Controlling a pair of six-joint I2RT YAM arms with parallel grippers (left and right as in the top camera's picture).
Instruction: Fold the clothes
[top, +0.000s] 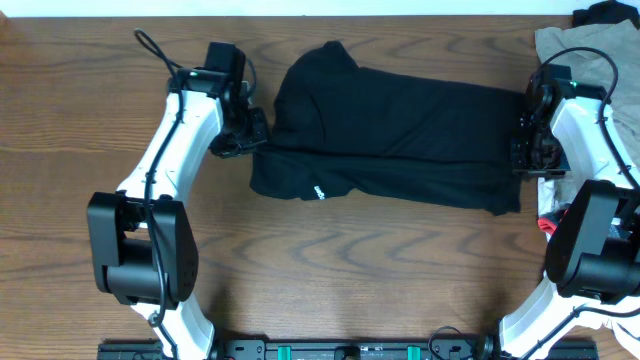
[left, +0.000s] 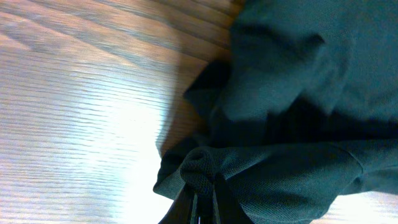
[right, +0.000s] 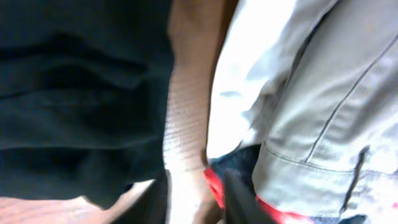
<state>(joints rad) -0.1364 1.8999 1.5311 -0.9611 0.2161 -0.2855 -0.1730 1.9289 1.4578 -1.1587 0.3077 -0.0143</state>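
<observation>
The clothes, a long black garment (top: 390, 140), lie across the middle of the table, folded lengthwise, with a small white logo (top: 316, 191) near the front left corner. My left gripper (top: 255, 135) sits at the garment's left edge. In the left wrist view it (left: 202, 208) is shut on a bunched fold of the black fabric (left: 292, 124). My right gripper (top: 525, 142) is at the garment's right edge. In the right wrist view it (right: 196, 199) is open, with bare wood and the edge of a red item between its fingers, and the black fabric (right: 81, 93) lies just to its left.
A beige-khaki garment (top: 590, 60) lies at the back right under the right arm, close beside the right gripper (right: 323, 93). A red-and-white item (right: 214, 183) pokes out beneath it. Another dark cloth (top: 605, 12) lies at the far right corner.
</observation>
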